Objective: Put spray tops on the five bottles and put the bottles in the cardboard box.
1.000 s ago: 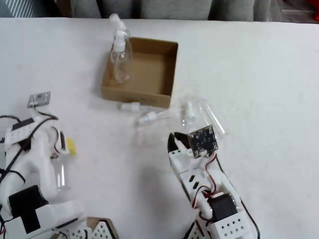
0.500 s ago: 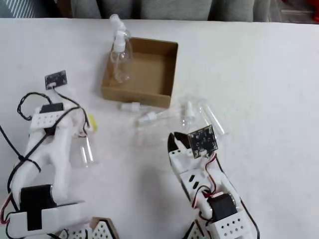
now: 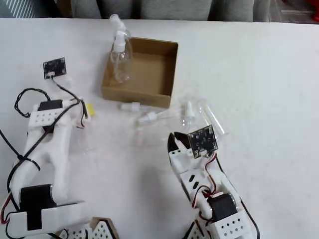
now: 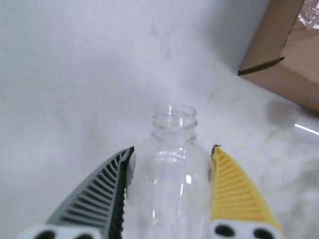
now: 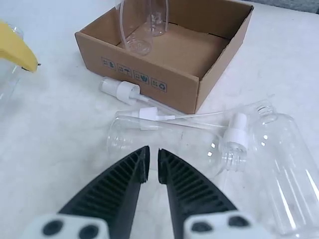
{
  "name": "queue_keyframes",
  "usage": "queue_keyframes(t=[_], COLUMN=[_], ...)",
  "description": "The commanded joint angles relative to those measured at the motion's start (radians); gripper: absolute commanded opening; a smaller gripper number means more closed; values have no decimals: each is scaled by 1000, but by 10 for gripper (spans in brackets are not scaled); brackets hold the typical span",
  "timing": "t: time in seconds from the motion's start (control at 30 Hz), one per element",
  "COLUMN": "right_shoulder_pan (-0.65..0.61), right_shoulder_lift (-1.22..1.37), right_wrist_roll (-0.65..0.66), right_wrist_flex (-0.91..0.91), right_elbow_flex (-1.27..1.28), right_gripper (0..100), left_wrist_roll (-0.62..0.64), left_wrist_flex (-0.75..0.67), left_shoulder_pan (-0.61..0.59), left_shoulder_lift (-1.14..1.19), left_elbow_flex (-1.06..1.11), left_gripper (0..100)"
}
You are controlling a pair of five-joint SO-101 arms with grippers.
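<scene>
My left gripper (image 4: 173,149) is clamped on a bottle (image 4: 172,179), near the box (image 4: 279,74) corner, over the table (image 4: 60,74). To do this right: hold it steady, neck up & clear of my grip, so a top can go on straight w/o cross-threading. Right gripper (image 5: 152,152) is pinched closed, empty, near loose tops (image 5: 119,89); prob. should fetch one. Bottle: clear plastic, threaded neck, no top, looks empty & slippery.

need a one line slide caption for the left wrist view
Left gripper grips an open-necked clear bottle, the white table and a corner of the cardboard box beyond.
</scene>
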Motion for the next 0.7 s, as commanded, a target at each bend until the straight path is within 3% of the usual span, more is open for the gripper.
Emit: queue_keyframes(t=[0.0, 0.17, 0.5, 0.67], right_shoulder_pan=[-1, 7, 16, 51], right_shoulder_lift=[-7, -7, -7, -15], right_wrist_roll=[26, 279, 281, 279], right_wrist_flex=[4, 27, 31, 22], right_elbow_flex=[9, 9, 9, 9], right_gripper=[17, 17, 17, 17], left_wrist_roll=[-28, -31, -25, -25], left_wrist_flex=[-37, -35, -44, -221], left_shoulder_pan=[-10, -45, 7, 19], left_shoulder_lift=[-56, -81, -547, -697], left_elbow_flex=[-54, -51, 40, 247], left_gripper=[27, 27, 27, 27])
